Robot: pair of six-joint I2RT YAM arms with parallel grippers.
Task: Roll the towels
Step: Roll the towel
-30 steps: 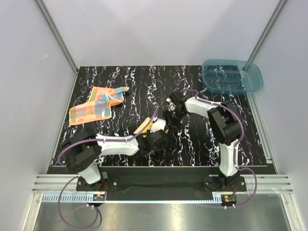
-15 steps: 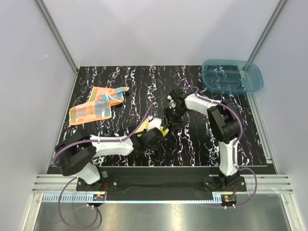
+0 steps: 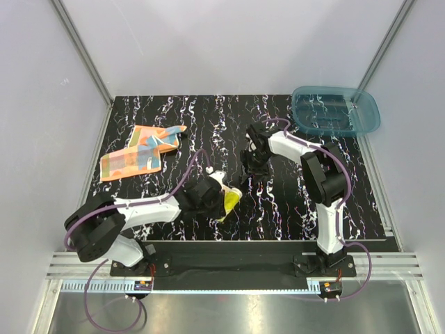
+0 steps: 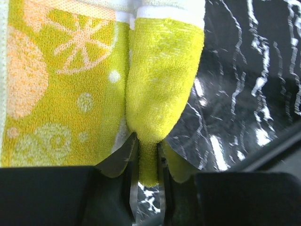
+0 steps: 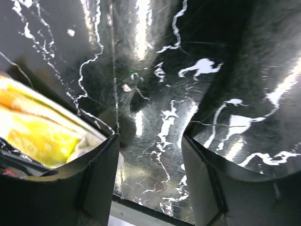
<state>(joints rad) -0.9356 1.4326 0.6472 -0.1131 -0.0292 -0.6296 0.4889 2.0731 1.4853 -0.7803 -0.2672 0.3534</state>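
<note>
Left wrist view: pinched yellow towel (image 4: 162,75)

Soft, light, floppy; near table (image 3: 278,223) front, centre. Best gripped by a folded edge. Nipped at its lowest fold by left gripper (image 4: 146,162), nearly closed. Beyond, right gripper (image 5: 150,160) spread wide, empty.

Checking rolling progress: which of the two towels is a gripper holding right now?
The yellow towel, pinched in the left gripper; the orange towel lies free at the far left, no gripper near it.
</note>
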